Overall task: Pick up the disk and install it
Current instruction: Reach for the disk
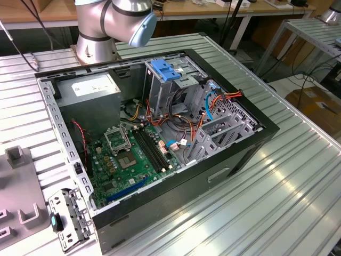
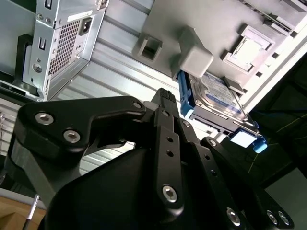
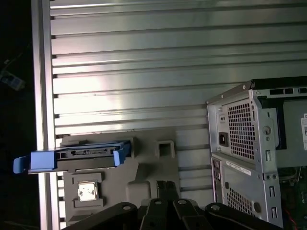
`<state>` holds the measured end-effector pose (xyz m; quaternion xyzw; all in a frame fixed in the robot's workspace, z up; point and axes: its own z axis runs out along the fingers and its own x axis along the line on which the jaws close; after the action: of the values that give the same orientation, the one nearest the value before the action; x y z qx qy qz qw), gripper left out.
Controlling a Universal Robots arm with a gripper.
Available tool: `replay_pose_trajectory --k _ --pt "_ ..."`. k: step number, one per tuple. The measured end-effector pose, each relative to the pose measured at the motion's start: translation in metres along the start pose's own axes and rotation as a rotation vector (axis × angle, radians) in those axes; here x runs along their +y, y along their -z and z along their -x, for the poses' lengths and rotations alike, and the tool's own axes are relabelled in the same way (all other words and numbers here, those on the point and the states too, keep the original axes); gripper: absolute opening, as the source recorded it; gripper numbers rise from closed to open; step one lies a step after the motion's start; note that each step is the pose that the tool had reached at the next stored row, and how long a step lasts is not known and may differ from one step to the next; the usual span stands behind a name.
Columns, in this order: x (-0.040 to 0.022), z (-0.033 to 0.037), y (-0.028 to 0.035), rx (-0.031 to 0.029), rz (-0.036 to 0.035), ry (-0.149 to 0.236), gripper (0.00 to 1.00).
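In the second wrist view the black metal gripper hides the near edge of the flat black-and-silver hard disk with blue side rails. In the exterior view the top edge cuts off the silver robot arm with a blue joint cap.

Arm: rounded brushed-silver joint housings, a light-blue end cap on one joint, silver cylindrical base. End effector in both wrist views: matte black, flat bar linkages with rounded ends. Silver socket-head screws at the pivots, small plain holes along the centre bar.
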<state>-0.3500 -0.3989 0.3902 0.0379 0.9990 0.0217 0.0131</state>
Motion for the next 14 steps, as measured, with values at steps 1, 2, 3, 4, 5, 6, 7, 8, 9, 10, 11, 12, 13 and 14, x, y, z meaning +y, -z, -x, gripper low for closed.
replay_pose_trajectory --k 1,2,3,4,5,6,7,8,9,10,11,12,13,14 --pt "-0.0001 -0.0014 0.0001 0.0001 -0.0001 0.0 0.11" --pt "-0.0002 -0.0027 0.0001 0.0 0.0 0.0 0.11" --pt "-0.0003 -0.004 0.0001 0.0001 -0.0001 0.0 0.11" --pt "-0.0004 -0.005 0.0001 0.0 0.0 0.0 0.11" --pt "-0.0005 -0.0061 0.0001 0.0 0.0 0.0 0.11" --pt "-0.0006 -0.0071 0.0001 0.0 0.0 0.0 0.11" --pt "-0.0006 -0.008 0.0001 0.0 0.0 0.0 0.11" --pt "-0.0007 -0.0093 0.0002 0.0001 0.0 0.0 0.11" --pt "-0.0008 -0.0108 0.0002 0.0001 0.0 0.0 0.11" --pt "-0.0009 -0.0122 0.0002 0.0001 -0.0001 0.0 0.11" --pt "-0.0011 -0.0149 0.0002 0.0 0.0 0.0 0.11" --pt "-0.0013 -0.0172 0.0002 0.0 0.0 0.0 0.11" --pt "-0.0014 -0.0187 0.0003 0.0001 -0.0001 0.0 0.11" --pt "-0.0015 -0.0202 0.0003 0.0001 0.0 0.0 0.11"
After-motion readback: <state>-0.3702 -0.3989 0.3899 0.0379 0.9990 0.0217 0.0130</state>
